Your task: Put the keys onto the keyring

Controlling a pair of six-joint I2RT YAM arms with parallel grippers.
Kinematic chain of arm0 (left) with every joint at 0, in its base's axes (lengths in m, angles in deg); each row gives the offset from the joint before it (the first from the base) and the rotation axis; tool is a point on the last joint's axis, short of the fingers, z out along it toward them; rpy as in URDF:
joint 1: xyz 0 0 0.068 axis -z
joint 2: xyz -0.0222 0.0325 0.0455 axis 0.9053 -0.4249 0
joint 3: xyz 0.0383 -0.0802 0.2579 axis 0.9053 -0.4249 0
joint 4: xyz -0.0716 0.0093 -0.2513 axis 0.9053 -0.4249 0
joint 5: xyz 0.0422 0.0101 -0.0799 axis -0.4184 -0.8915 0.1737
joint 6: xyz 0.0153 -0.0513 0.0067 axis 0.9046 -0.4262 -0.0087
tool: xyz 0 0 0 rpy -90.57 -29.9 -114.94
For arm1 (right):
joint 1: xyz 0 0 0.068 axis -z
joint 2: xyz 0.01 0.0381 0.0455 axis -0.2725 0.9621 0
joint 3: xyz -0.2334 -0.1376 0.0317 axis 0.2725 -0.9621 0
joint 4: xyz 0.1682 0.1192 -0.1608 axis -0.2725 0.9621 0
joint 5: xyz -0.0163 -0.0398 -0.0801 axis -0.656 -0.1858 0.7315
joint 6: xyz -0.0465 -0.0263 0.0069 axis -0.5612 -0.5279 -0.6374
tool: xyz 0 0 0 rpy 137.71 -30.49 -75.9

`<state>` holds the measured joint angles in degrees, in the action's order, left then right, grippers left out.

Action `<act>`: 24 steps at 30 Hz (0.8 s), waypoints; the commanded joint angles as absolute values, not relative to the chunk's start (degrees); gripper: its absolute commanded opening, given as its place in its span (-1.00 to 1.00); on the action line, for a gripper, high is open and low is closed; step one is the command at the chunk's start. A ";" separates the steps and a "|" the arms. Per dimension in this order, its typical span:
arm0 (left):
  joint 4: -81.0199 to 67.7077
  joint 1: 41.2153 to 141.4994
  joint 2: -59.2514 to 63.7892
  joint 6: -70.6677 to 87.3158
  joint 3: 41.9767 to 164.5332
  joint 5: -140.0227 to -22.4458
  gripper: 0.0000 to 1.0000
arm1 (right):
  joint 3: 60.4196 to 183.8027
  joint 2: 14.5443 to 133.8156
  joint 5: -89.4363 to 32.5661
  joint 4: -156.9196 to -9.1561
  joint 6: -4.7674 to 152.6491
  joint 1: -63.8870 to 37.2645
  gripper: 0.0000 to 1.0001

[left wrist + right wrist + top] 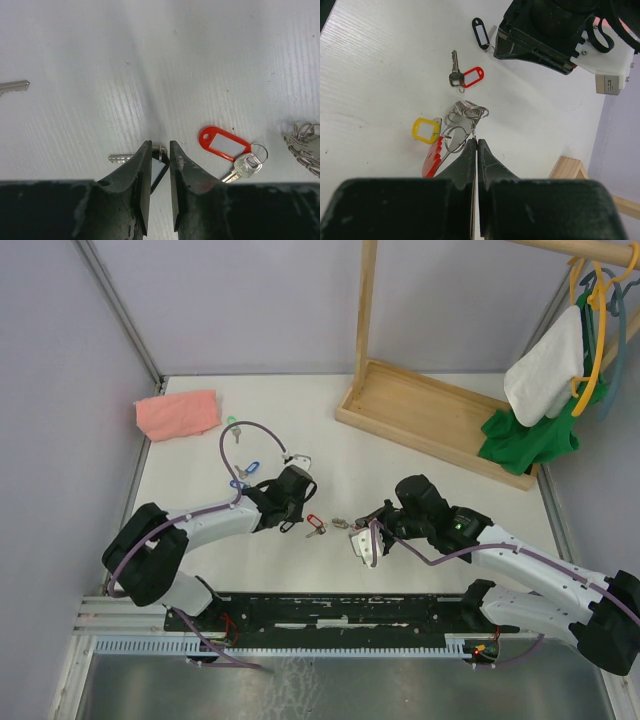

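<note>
White table (400, 465), black-tagged key (159, 171) between left fingers (135, 175), red-tagged key (225, 145) beside

From the left wrist camera I see the left gripper (160, 145) low over the white table (150, 50), its two black fingers (135, 175) standing a little apart with a narrow gap. In this gap lies the black-tagged key (159, 172); its silver blade points to the left past the finger. To the right lies the red-tagged key (225, 144), apart from the fingers. At the right edge is the silver coil of the keyring (301, 147), only partly in view. At the left edge shows the tip of one more key (14, 86), well apart from the others
</note>
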<state>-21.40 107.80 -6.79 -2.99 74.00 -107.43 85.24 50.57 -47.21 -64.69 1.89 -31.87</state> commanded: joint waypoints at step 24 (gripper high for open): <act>-28.39 107.55 -10.74 -1.25 80.52 -105.51 -0.95 | 87.15 50.11 -47.16 -65.35 2.74 -32.35 -0.99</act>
